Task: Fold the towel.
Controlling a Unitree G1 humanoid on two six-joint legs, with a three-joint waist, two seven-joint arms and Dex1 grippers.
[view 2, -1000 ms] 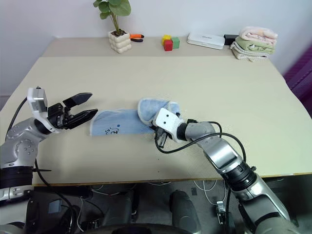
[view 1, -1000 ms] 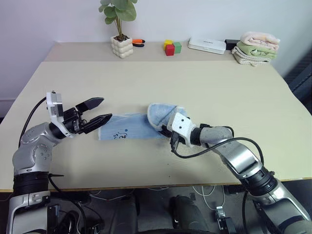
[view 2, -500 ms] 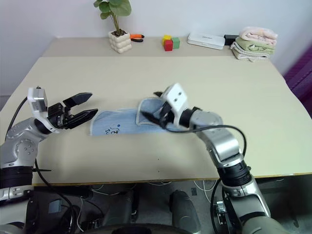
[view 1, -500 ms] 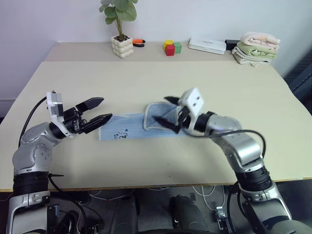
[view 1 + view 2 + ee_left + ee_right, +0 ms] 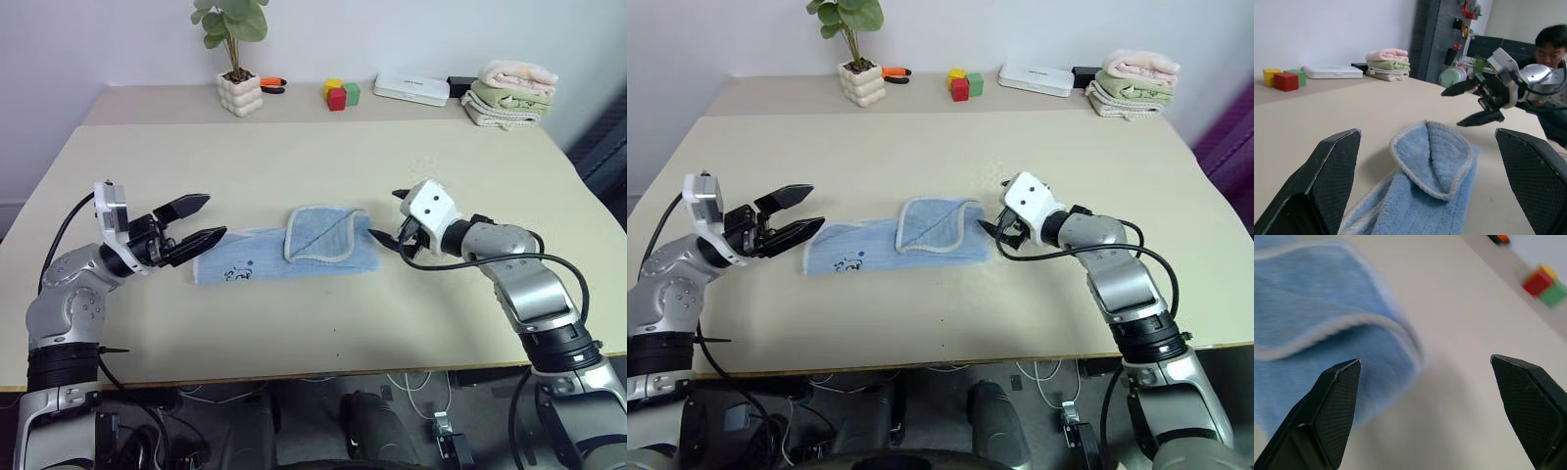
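Observation:
The light blue towel (image 5: 294,251) lies flat mid-table, its right end folded back over itself as a flap (image 5: 328,233) with a pale hem. A small dark printed mark (image 5: 238,273) shows near its left end. My left gripper (image 5: 201,221) hovers open just past the towel's left end, holding nothing. Just past the towel's right edge my right gripper (image 5: 384,215) stands open and empty, apart from the cloth. The left wrist view looks along the towel (image 5: 1425,196) to the right gripper (image 5: 1469,104) beyond it. The right wrist view has the towel's folded edge (image 5: 1317,338) between its open fingers (image 5: 1334,401).
Along the table's far edge stand a potted plant (image 5: 242,90), an orange-handled tool (image 5: 274,85), coloured blocks (image 5: 339,94), a white box (image 5: 411,89) and stacked folded towels (image 5: 511,94). A person (image 5: 1553,44) sits beyond the table's right side.
My right gripper let go of the towel's folded end, opened, and drew off to the right and up. The flap now lies loosely on the towel. The left arm stayed still.

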